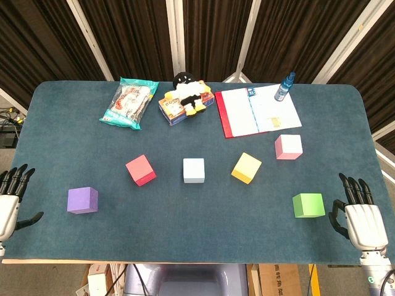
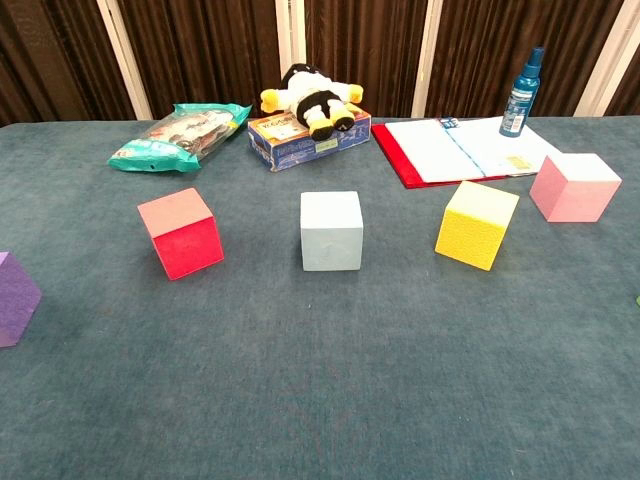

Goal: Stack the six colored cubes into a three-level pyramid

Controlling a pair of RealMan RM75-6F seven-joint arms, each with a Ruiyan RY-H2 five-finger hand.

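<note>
Six cubes sit on the blue table, every one on its own, none stacked, none touching. Across the middle runs a loose row: the red cube, the pale blue cube just right of it, then the yellow cube, turned at an angle. The pink cube sits up and to the right of the yellow, near the open binder. The purple cube lies out toward the near left, and the green cube toward the near right. From the chest view, red, pale blue, yellow and pink show clearly, purple is cut by the left edge, and green barely peeks in at the right.

Now the hands. The left hand hovers at the near left edge of the table, fingers pointing up the table and spread, thumb out to the side, holding nothing. The right hand hovers at the near right corner, back of the hand up, index finger bent to meet the thumb, other fingers extended, nothing in it and just right of the green cube without touching. Neither hand shows in the chest view.

Along the far side: one snack bag, one small box with one plush toy lying on it, the one binder, and one blue spray bottle standing at its far corner.
</note>
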